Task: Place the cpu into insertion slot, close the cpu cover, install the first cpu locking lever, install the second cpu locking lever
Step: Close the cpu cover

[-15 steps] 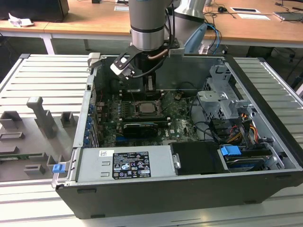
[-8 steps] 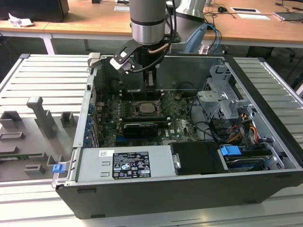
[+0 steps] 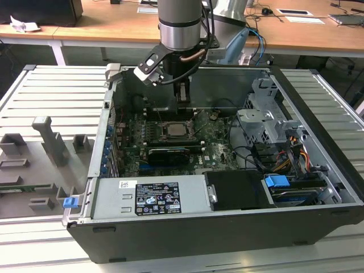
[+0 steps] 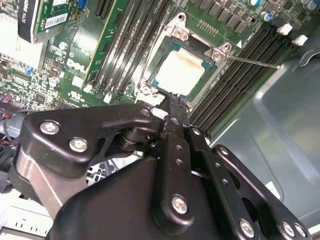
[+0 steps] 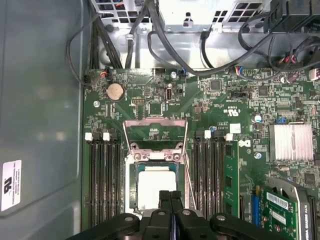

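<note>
One step is done: the cpu (image 5: 156,185) is sitting in the insertion slot (image 5: 133,186); the cpu cover (image 5: 155,121) is standing open; the gripper (image 5: 170,194) is hovering empty, fingers together.

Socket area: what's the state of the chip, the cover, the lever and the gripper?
Chip: seated in place, top bare.
Cover: flipped up, open.
Lever: released, not hooked down.
Gripper: shut, holding nothing.

Robotics lab: open computer case (image 3: 170,242) on slatted bench (image 3: 51,91), office desks (image 3: 102,28) behind.
</note>
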Available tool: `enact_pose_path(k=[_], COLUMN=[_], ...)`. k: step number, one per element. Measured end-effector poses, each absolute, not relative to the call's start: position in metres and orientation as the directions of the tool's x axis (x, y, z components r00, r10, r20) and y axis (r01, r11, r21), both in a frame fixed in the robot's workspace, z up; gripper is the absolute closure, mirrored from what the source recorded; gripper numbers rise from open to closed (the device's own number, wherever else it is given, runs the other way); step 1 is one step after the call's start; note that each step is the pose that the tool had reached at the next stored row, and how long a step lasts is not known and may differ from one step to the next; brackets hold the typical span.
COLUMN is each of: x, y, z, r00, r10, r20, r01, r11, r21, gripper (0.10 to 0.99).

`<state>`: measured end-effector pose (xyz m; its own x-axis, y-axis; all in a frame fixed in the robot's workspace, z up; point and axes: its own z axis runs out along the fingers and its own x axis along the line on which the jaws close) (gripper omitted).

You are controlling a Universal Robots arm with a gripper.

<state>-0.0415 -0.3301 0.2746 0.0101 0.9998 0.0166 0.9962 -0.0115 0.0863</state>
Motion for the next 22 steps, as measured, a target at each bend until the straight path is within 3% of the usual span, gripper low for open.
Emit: enact_pose_path(k=[22], x=[-0.021], y=[-0.330], z=[0.275], r00=[0.010], r10=[1.000], r20=[0.017], r01=[0.996], r11=[-0.012], r21=[0.086], gripper=[0.980])
